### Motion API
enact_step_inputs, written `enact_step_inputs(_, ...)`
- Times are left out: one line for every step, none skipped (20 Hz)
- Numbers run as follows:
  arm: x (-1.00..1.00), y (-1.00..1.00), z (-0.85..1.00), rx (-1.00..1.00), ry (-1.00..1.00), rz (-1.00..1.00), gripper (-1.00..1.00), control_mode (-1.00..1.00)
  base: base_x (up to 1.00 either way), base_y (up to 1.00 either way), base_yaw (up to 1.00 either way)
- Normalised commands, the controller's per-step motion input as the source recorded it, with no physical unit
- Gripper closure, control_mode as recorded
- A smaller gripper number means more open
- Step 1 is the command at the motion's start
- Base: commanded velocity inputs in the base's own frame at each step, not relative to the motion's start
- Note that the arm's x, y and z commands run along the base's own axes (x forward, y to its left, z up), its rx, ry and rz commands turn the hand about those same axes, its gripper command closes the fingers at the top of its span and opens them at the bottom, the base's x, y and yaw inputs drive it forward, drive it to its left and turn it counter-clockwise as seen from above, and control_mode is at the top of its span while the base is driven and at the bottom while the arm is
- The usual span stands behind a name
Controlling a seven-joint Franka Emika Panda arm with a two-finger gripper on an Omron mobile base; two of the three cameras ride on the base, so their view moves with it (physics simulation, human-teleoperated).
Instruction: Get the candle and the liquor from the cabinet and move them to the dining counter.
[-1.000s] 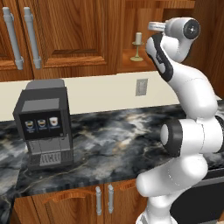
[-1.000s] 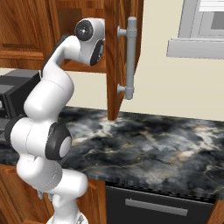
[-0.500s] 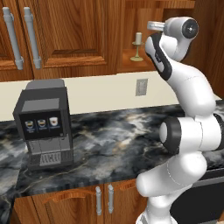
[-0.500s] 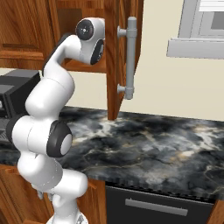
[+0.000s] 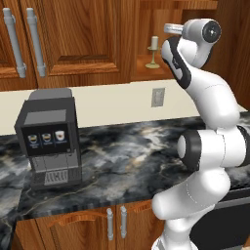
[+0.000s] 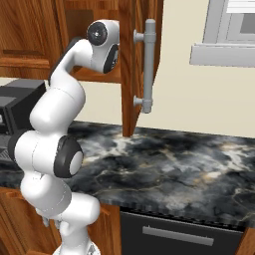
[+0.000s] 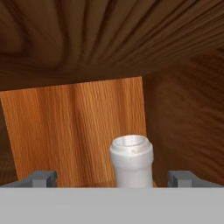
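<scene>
From the left base view, little has shifted over the last second: my arm stays reaching into the open cabinet [image 5: 146, 29], the candle [image 5: 154, 51] standing on its shelf beside the wrist. A pick is under way. The right base view shows the cabinet door swung out. In the hand view, the tool [image 7: 111, 179] is spread wide, with what I take to be the liquor [image 7: 131, 159] cap between the fingertips, slightly right of centre, untouched.

Arm [image 5: 205, 97]: upper joints shifted very slightly since a second ago, the elbow link a touch higher against the open cabinet [image 5: 146, 44] in the left base view. No other difference can be made out between earlier and now.
</scene>
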Motion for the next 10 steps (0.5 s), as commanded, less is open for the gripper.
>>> enact_step_inputs(0.0,0.0,0.0,0.0,0.0,0.0,-1.0,-1.0,0.0,0.0,0.0)
enact_step_inputs(0.0,0.0,0.0,0.0,0.0,0.0,-1.0,-1.0,0.0,0.0,0.0)
enact_step_inputs(0.0,0.0,0.0,0.0,0.0,0.0,-1.0,-1.0,0.0,0.0,0.0)
enact_step_inputs(0.0,0.0,0.0,0.0,0.0,0.0,-1.0,-1.0,0.0,0.0,0.0)
enact_step_inputs(0.0,0.0,0.0,0.0,0.0,0.0,-1.0,-1.0,0.0,0.0,0.0)
enact_step_inputs(0.0,0.0,0.0,0.0,0.0,0.0,-1.0,-1.0,0.0,0.0,0.0)
enact_step_inputs(0.0,0.0,0.0,0.0,0.0,0.0,-1.0,-1.0,0.0,0.0,0.0)
enact_step_inputs(0.0,0.0,0.0,0.0,0.0,0.0,-1.0,-1.0,0.0,0.0,0.0)
enact_step_inputs(0.0,0.0,0.0,0.0,0.0,0.0,-1.0,-1.0,0.0,0.0,0.0)
enact_step_inputs(0.0,0.0,0.0,0.0,0.0,0.0,-1.0,-1.0,0.0,0.0,0.0)
